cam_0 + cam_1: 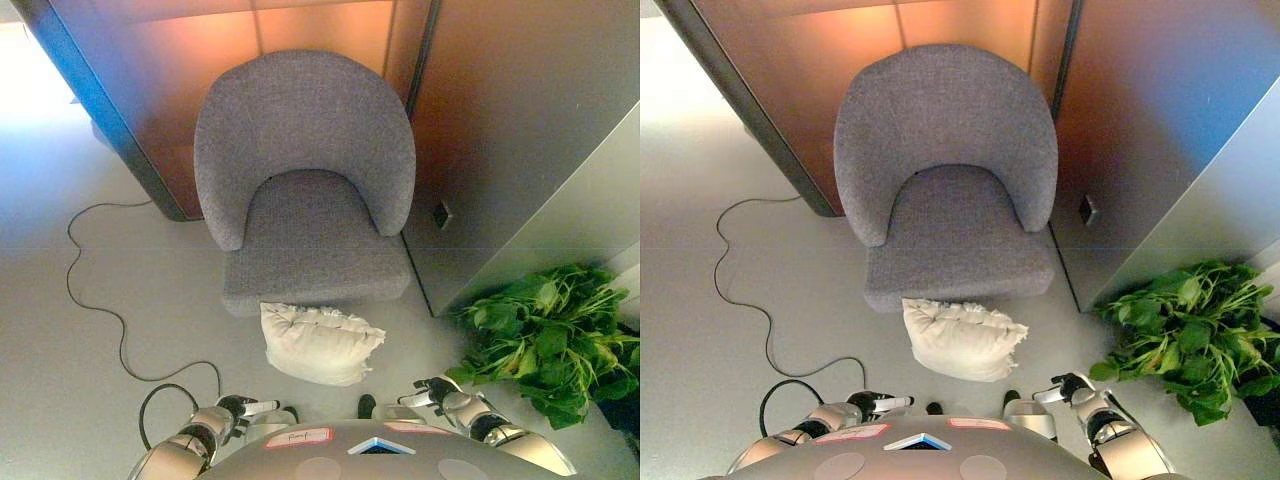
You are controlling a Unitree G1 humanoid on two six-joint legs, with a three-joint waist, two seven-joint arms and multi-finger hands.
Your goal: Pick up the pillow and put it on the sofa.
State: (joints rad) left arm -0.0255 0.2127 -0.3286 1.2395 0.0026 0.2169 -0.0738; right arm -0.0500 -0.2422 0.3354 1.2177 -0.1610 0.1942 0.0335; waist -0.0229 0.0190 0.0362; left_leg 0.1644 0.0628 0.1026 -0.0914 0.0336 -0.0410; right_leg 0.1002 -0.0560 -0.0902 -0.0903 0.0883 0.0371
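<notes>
Nearest the camera, the left hand (238, 408) and right hand (437, 391) hang low with fingers relaxed, holding nothing, since the cream pillow (318, 343) lies untouched on the floor, against the front of the grey sofa (305, 175); a leafy plant (548, 340) crowds the right side.

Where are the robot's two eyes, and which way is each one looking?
Left eye view: on the head, looking down at the pillow lying on the floor before the grey sofa; left hand and right hand show at the bottom.
Right eye view: just beside it, same downward look, same hands.
Both share the pillow, sofa and plant.
</notes>
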